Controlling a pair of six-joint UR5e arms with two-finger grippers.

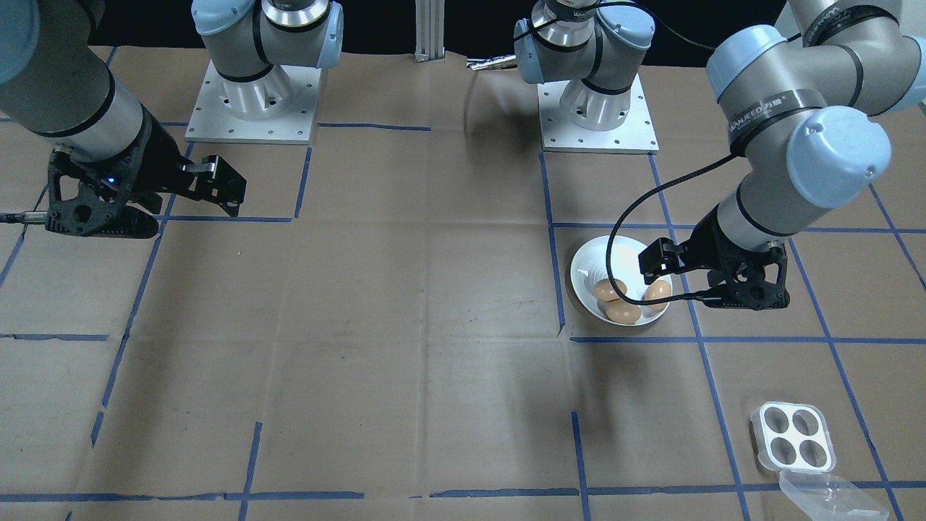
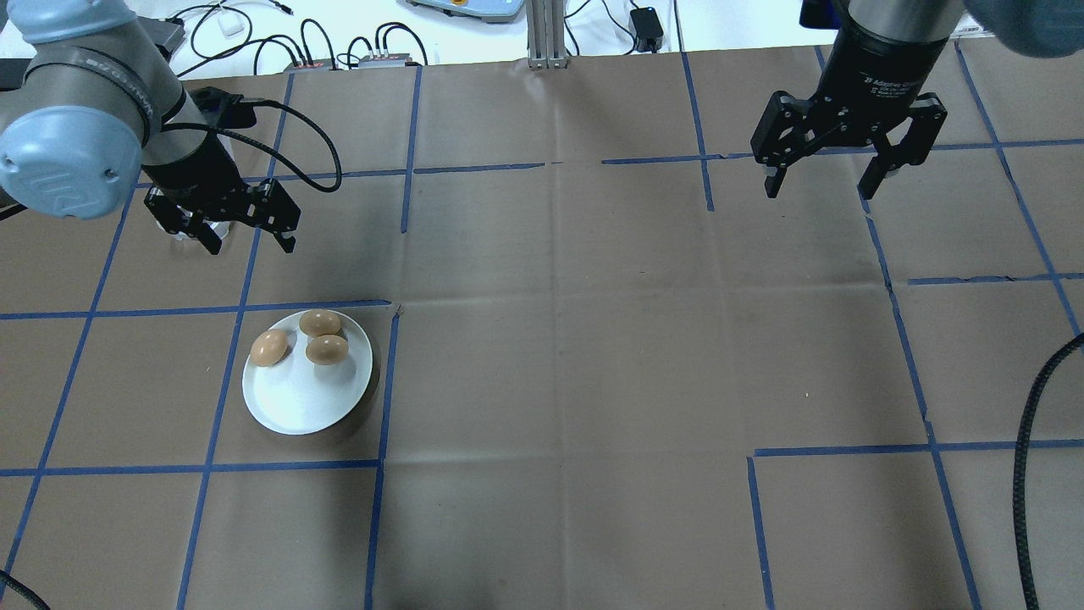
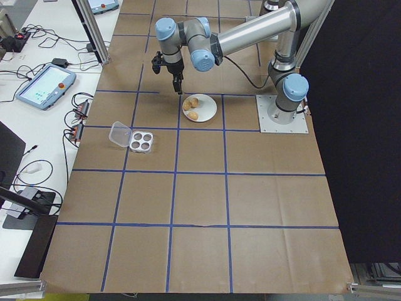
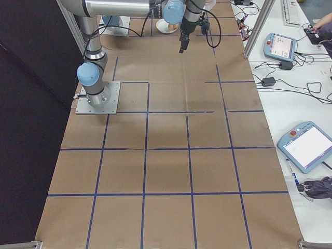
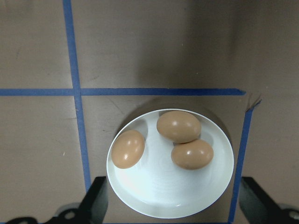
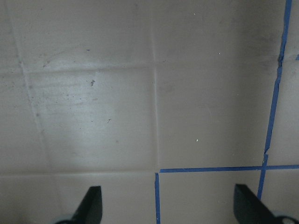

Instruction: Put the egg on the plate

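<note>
On plate [image 2: 292,407], 3 eggs [image 2: 320,323], left hand [image 2: 246,244] apart, right hand [image 2: 826,182] apart, empty.

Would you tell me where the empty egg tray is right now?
In the front-facing view the egg tray sits near the lower right corner, on the robot's left side, beside its clear lid and well clear of the plate.

**Count of things on the table**

Three brown eggs [image 5: 127,149] [image 5: 178,126] [image 5: 192,154] are seen lying on one white plate [image 5: 159,196]. One small four-cup egg tray [image 1: 792,436] and one clear lid [image 1: 823,496] are seen near the table edge. Two arms are counted, each with one gripper [image 2: 224,224] [image 2: 826,169].
</note>
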